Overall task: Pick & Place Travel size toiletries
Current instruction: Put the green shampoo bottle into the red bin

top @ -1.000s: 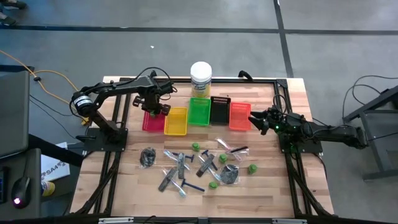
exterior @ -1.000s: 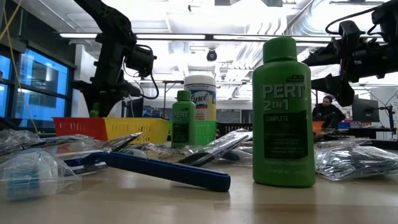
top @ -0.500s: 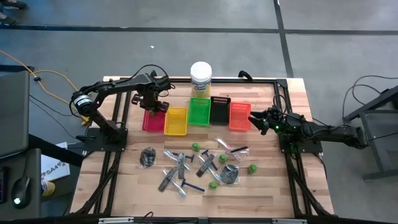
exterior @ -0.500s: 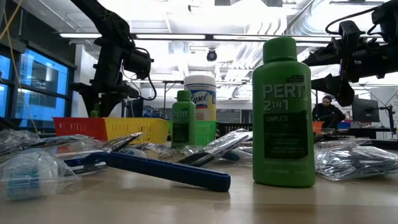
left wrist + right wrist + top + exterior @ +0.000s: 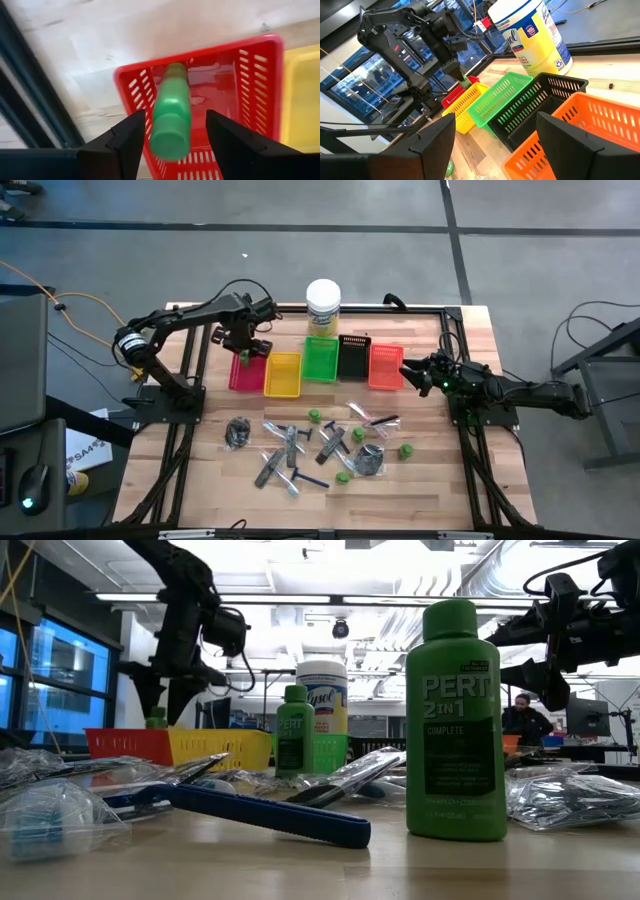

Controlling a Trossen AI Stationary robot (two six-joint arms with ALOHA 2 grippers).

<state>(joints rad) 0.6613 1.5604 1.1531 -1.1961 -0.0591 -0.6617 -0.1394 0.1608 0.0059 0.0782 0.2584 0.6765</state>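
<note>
Five trays (image 5: 340, 360), one jar (image 5: 322, 308)

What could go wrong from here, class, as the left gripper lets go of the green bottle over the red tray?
1. The green bottle stands upright in the red tray between the open fingers of the left gripper; it may topple if brushed.
2. The yellow tray touches the red one, so a nudge could shift both.

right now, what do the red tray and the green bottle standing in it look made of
Red tray: looks like rigid moulded plastic, slightly glossy; its walls are pierced with regular slots and its rim is smooth and even.

Green bottle: probably plastic too, opaque with a soft sheen; its rounded body and cap share one uniform green. What is inside can't be told.
</note>
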